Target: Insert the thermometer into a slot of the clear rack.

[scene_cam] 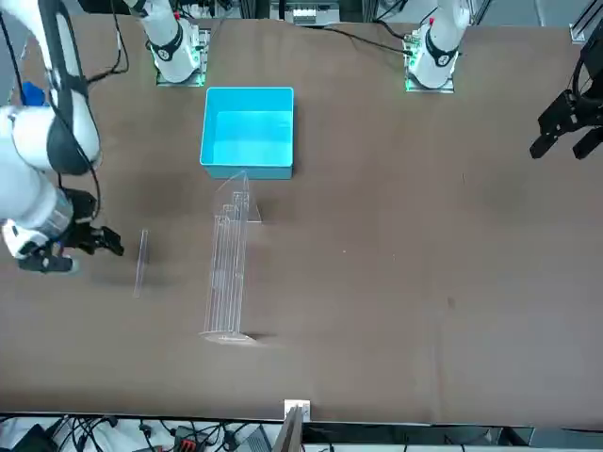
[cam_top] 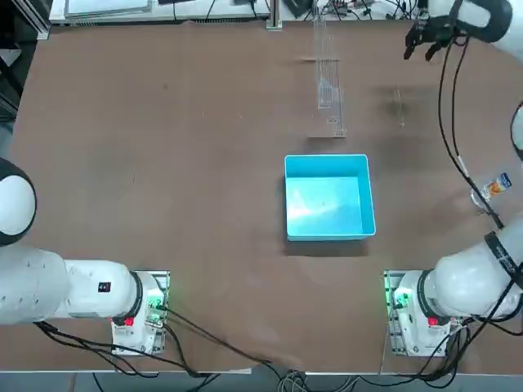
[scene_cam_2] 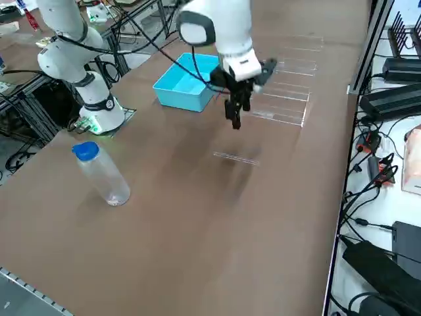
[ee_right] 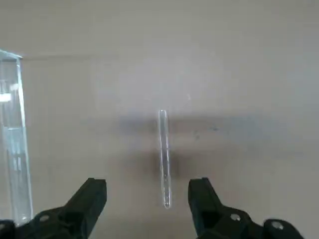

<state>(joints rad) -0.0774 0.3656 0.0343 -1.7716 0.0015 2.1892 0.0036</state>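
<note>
Lay flat on the brown table (cam_top: pixel 163 163), the thermometer (ee_right: pixel 164 158), a thin pale rod, bare tabletop all round it and nothing resting on it. Ran with its long axis about parallel to the clear rack (scene_cam: pixel 229 268), just off that rack's long side and apart from it, not touching. In the wrist view pointed straight away between the two fingers, one end about level with the fingertips, the rest reaching out ahead. Hung above it, a little off from straight over it in the side view, the right gripper (ee_right: pixel 147 191), jaws spread wide and empty, clear of the rod on both sides. Seemed, on that showing, set across the rod's length rather than along it, so that a straight drop would likely bring the pads to either side of the near end. Stood well nearer than the parked arm, which sat far across the table. Further back toward the bases, the blue bin (cam_top: pixel 328 197), and off at the table's right edge a small clear bottle (scene_cam_2: pixel 100 174), both well apart from rod and rack. No slot yet filled.
</note>
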